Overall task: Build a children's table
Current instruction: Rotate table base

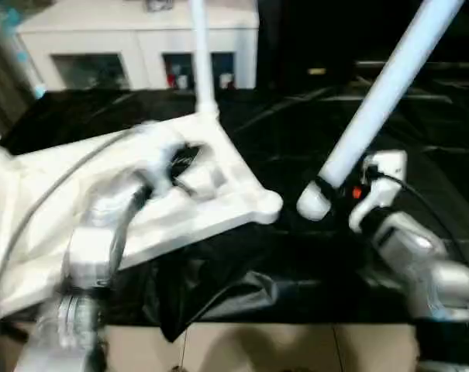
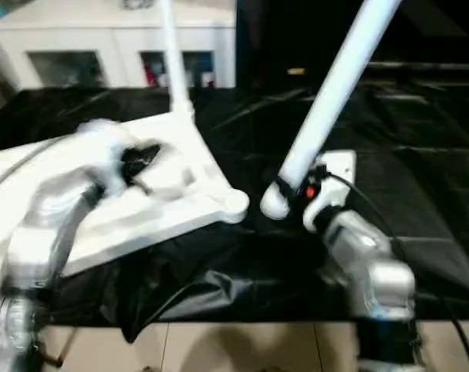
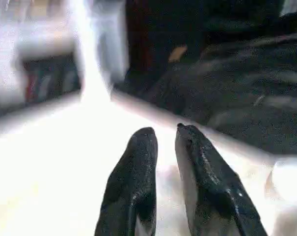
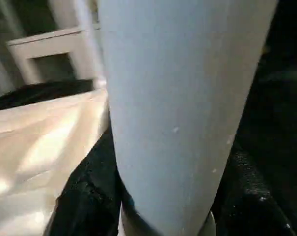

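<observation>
Tabletop (image 1: 211, 198) lay upside down on left of black cloth (image 1: 296, 271), near-right corner socket (image 1: 267, 204) at its edge; one leg (image 1: 201, 54) upright at far corner. Open cloth stretched right and far. Left gripper (image 3: 165, 135) hovered over ribbed underside, fingers slightly parted, empty. Right gripper (image 1: 339, 194) clamped tilted second leg (image 1: 381, 97), low end just right of socket.

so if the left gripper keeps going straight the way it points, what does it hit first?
Probably nothing nearby: the left gripper passes over the table top's ribbed underside, to the right of the upright leg beyond. Depth is unclear.
</observation>
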